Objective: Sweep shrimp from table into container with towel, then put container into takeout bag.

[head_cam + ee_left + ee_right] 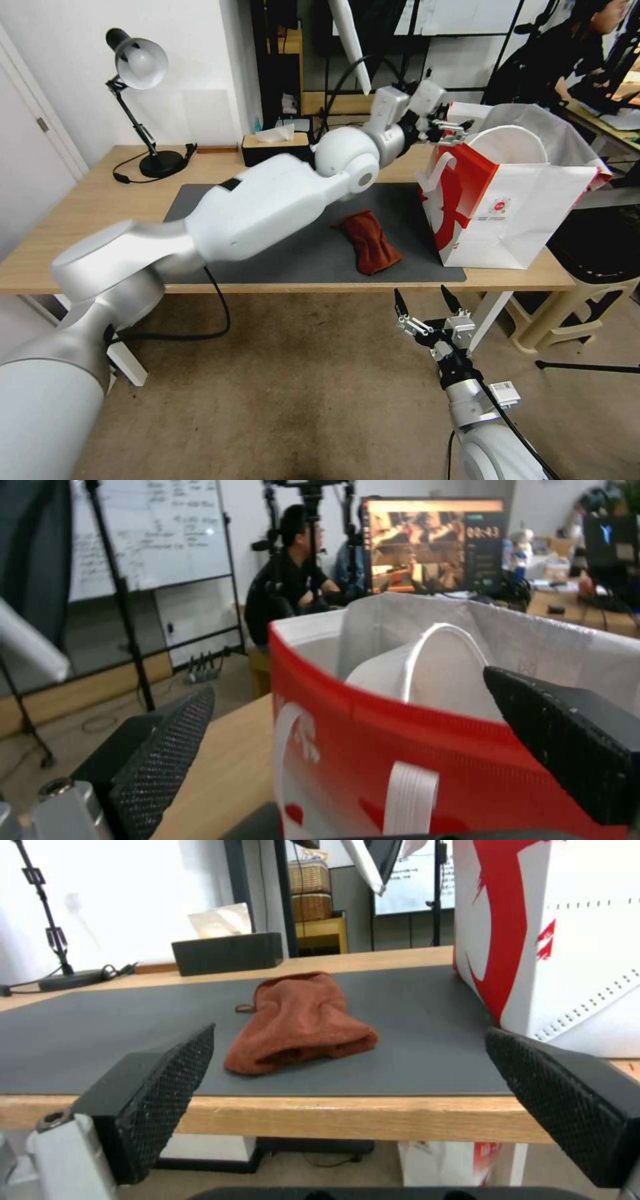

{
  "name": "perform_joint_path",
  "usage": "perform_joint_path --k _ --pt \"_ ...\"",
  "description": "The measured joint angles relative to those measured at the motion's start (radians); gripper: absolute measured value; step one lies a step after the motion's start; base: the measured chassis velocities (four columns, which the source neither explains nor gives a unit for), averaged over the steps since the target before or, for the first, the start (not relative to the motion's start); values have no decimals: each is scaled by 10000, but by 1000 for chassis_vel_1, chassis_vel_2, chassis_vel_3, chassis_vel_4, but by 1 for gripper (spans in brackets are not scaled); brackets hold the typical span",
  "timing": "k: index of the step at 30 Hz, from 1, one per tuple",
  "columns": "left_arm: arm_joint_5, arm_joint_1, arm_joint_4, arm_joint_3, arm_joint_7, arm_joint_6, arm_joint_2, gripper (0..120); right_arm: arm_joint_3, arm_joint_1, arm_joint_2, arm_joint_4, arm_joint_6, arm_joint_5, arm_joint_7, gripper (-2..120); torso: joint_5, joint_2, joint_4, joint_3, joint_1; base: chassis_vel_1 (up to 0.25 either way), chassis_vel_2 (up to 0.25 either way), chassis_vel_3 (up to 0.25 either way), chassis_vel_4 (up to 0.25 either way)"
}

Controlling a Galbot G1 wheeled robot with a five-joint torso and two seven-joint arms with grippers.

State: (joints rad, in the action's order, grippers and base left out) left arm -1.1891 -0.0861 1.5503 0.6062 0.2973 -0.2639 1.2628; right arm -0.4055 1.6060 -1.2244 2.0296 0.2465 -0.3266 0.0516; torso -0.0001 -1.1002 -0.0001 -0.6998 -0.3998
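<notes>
On the counter (80, 220), the towel (371, 241) lies bunched on the dark mat (313, 257), at about nine o'clock from the takeout bag (517, 213). The left hand (445, 131) hovers at the bag's ten o'clock rim, fingers spread wide and holding nothing, with the white container (433, 675) standing tilted inside the bag. The right hand (430, 310) hovers just in front of the counter's front edge at about five o'clock from the towel, wide open and empty.
</notes>
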Motion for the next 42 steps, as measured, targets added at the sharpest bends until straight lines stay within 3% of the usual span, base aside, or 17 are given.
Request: perform_joint_path --k 3,6,7,10,14,15,17,18,21,22,23,26,28,30,32,37,42 --pt "14 616 656 -275 370 -96 -423 100 -16 50 5 71 -2 -6 0 100 -2 0 0 0 0 0 0 0 0" --pt "452 1761 1800 -707 807 -44 -1381 100 -79 137 4 160 -7 2 19 100 0 0 1 0 0 0 0 0 0" --pt "452 1761 1800 -707 807 -44 -1381 100 -79 137 4 160 -7 2 19 100 0 0 1 0 0 0 0 0 0" --pt "1375 3261 2866 -1254 916 358 -2681 100 -137 192 6 253 -12 21 43 100 -2 0 1 0 -1 0 0 0 0" --pt "1977 4322 3328 -1660 767 644 -3311 100 -186 191 11 296 -11 21 44 100 -1 0 7 1 1 0 0 0 0" --pt "2668 5626 3676 -2308 587 1001 -3840 100 -282 134 26 331 -18 -1 46 100 -11 0 6 -2 -1 0 0 0 0" --pt "3418 7315 4089 -3603 393 1386 -4260 100 -348 86 42 368 -48 -40 57 100 2 0 6 0 0 0 0 0 0" --pt "3418 7315 4089 -3603 393 1386 -4260 100 -348 86 42 368 -48 -40 57 100 2 0 6 0 0 0 0 0 0" --pt "4184 9148 4514 -4895 288 1772 -4395 100 -322 122 35 378 -58 -18 71 100 1 0 -1 0 -1 0 0 0 0" --pt "4184 9148 4514 -4895 288 1772 -4395 100 -322 122 35 378 -58 -18 71 100 1 0 -1 0 -1 0 0 0 0" --pt "4513 9887 4687 -5357 235 1940 -4400 100 -274 138 14 378 -58 31 79 100 -2 0 -1 0 -1 0 0 0 0" --pt "4867 10624 4848 -5767 174 2170 -4402 100 -210 140 -16 378 -59 85 105 100 -1 1 3 0 0 0 0 0 0" --pt "5690 12184 5055 -6579 107 2734 -4338 100 -81 146 -55 418 -107 212 206 100 2 1 0 0 -1 0 0 0 0" --pt "5933 12643 5120 -6823 106 2904 -4273 100 -41 147 -58 454 -158 256 262 100 -3 1 2 0 -1 0 0 0 0" --pt "6707 13665 5249 -7341 197 3390 -3954 100 12 175 -61 534 -272 344 391 100 4 1 1 0 0 0 0 0 0" --pt "8522 14944 5019 -7626 591 4599 -2937 100 -103 420 -65 753 -513 287 444 100 -1 1 2 -1 -2 0 0 0 0" --pt "9707 15666 4692 -7611 973 5420 -2112 100 -372 881 -95 952 -661 193 365 100 1 1 -2 0 -1 0 0 0 0"
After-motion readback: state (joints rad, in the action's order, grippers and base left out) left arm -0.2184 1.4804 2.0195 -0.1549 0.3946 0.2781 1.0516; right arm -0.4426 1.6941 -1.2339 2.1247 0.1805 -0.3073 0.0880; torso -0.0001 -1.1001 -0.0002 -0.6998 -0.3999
